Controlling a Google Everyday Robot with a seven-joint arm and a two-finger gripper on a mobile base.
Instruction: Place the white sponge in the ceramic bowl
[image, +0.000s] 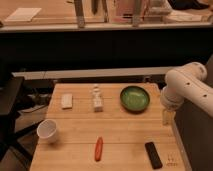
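End effector (167, 117) at table (125, 131) right edge, half hidden under arm (189, 89), grip state I can't tell | 1 white sponge (67, 101) far-left, 1 ceramic bowl (135, 98) far-right, well apart

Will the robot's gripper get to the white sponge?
Probably, by going over. The gripper hangs at the table's right edge; the green bowl and white bottle stand between it and the white sponge.

Matt wooden table (125, 136), glossy ceramic bowl (135, 98), smooth, perhaps plastic gripper (168, 117) at table's right edge
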